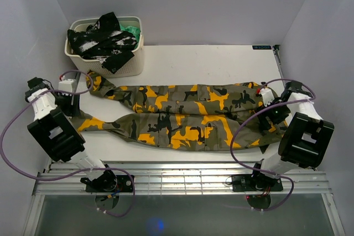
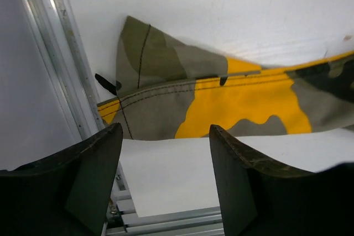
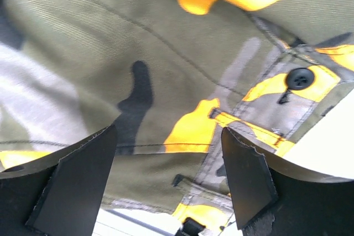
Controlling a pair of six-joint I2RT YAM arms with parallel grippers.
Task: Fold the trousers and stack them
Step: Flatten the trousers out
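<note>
The camouflage trousers (image 1: pixel 182 111) lie spread flat across the white table, waist at the right, both legs running left. My left gripper (image 1: pixel 71 99) is open and empty, hovering by the leg cuffs at the left; its wrist view shows a cuff (image 2: pixel 166 98) beyond the fingers (image 2: pixel 91 164) with bare table between them. My right gripper (image 1: pixel 269 105) is open just above the waist end; its wrist view shows the waistband, a black button (image 3: pixel 300 78) and a belt loop (image 3: pixel 243 125) between and beyond the fingers (image 3: pixel 246 169).
A cream laundry basket (image 1: pixel 133 62) at the back left holds a black-and-white mottled garment (image 1: pixel 102 40) and a green cloth (image 1: pixel 131 28). A metal rail (image 1: pixel 182 183) runs along the near edge. White walls close in on the left and right.
</note>
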